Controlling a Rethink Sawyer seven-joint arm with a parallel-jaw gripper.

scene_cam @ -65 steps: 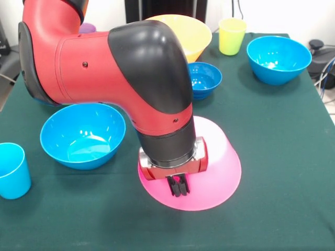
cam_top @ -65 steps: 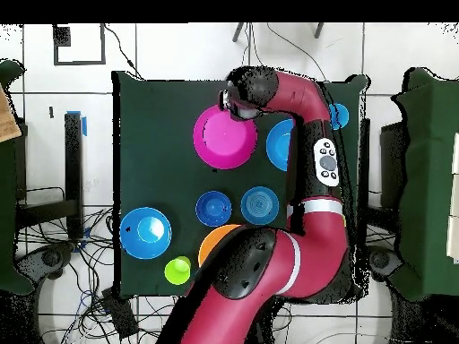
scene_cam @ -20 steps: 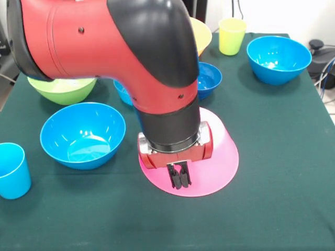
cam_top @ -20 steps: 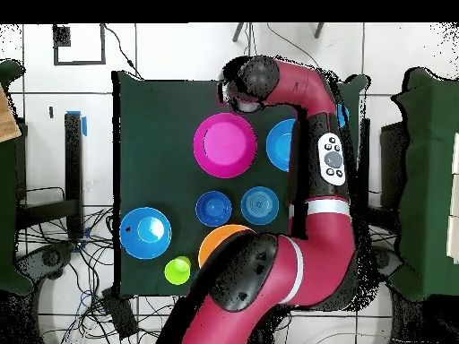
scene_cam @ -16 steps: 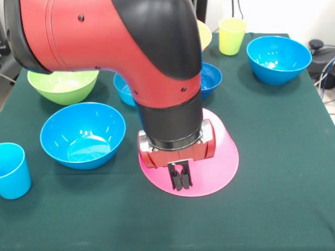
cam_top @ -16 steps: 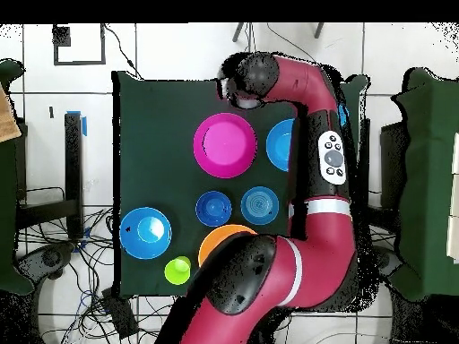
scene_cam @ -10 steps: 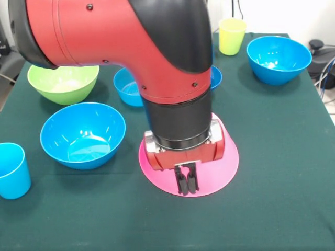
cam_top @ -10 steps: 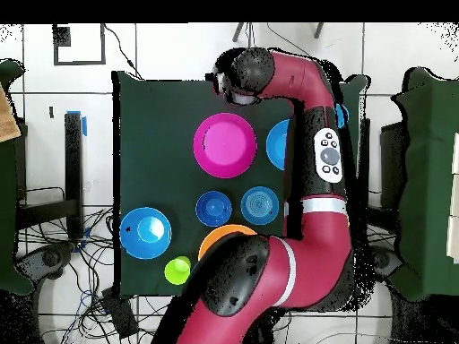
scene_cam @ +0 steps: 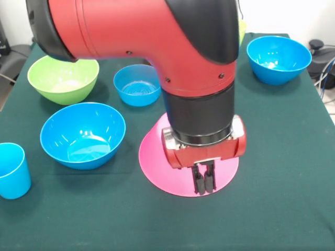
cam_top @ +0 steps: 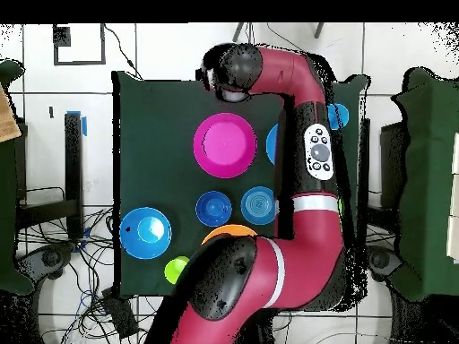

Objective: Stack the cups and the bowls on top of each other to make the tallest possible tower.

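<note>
The big pink bowl (scene_cam: pixel 157 157) lies upside down in the middle of the green cloth, also seen as pink bowl (cam_top: pixel 224 145). My gripper (scene_cam: pixel 204 182) is shut with nothing between its fingers and hangs over that bowl's near right rim. Around it stand a green bowl (scene_cam: pixel 63 78), a small light-blue bowl (scene_cam: pixel 137 83), a medium blue bowl (scene_cam: pixel 82 133), another blue bowl (scene_cam: pixel 278 58) and a light-blue cup (scene_cam: pixel 11 170). From overhead I see the small dark-blue bowl (cam_top: pixel 213 208), part of the orange bowl (cam_top: pixel 224 234) and the yellow-green cup (cam_top: pixel 176 267). Each stands alone.
The thick red arm (scene_cam: pixel 157 47) covers the middle and back of the table in the front view. Overhead, the arm (cam_top: pixel 309 179) runs along the right side of the table (cam_top: pixel 152 125) and hides part of a blue bowl (cam_top: pixel 272 143).
The arm has swung right and up in the front view. The gripper went from the pink bowl's near middle to its near right rim. The small light-blue bowl is uncovered.
</note>
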